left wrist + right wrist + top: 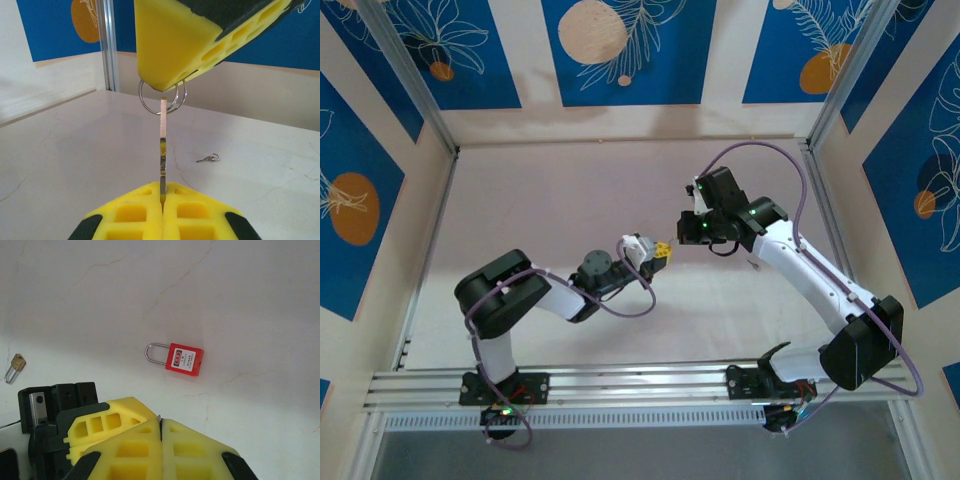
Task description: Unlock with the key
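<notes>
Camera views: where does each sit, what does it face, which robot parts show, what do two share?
Top external: overhead behind the robot, facing down at the table; left arm, right arm.
Left wrist: on left arm, facing across the table; left gripper pinching a metal strip.
Right wrist: on right arm, facing down at the padlock; right gripper.
Shared: both wrist views show the left gripper.

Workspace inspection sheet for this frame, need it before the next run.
Surface: pale table, hairline cracks.
Job's things: red padlock lying flat, shackle looks closed; key lying apart from it; thin metal blade on split rings, held off the table.
Clutter: small brass padlock.
Grippers: left gripper shut on the blade, right gripper shut on its split rings.
Cables: purple cable looped along each arm.
Surroundings: blue patterned panels, aluminium rail.
</notes>
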